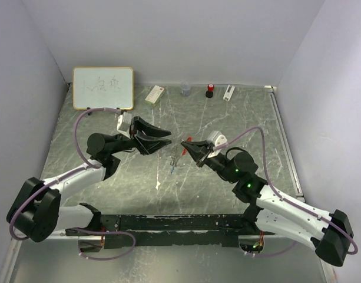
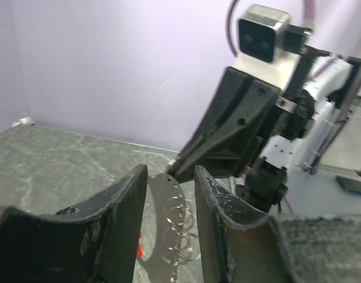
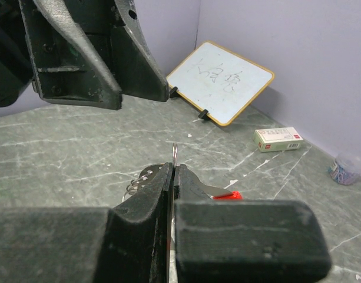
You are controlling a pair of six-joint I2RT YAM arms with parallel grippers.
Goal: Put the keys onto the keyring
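Grey metal keyring (image 3: pixel 175 152) pinched edge-on in right claw (image 3: pixel 173 169), jaws together on ring. Loose rings (image 3: pixel 139 177) hang one side, red piece (image 3: pixel 228 196) on other. Left claw (image 1: pixel 166 138) has jaws apart, empty, facing ring, just beside it. Blue key (image 1: pixel 172 170) hangs from bunch in right claw. Red key not made out for sure. Step: ring presented. Next, probably: left claw moves to a key, grips head, lines hole up with ring gap. Tight tolerance.

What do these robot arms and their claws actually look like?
The left arm and right arm have white links, black joints and a looping purple cable each. The left gripper and right gripper are black, wedge-shaped two-finger claws. Green lights glow on the right arm.
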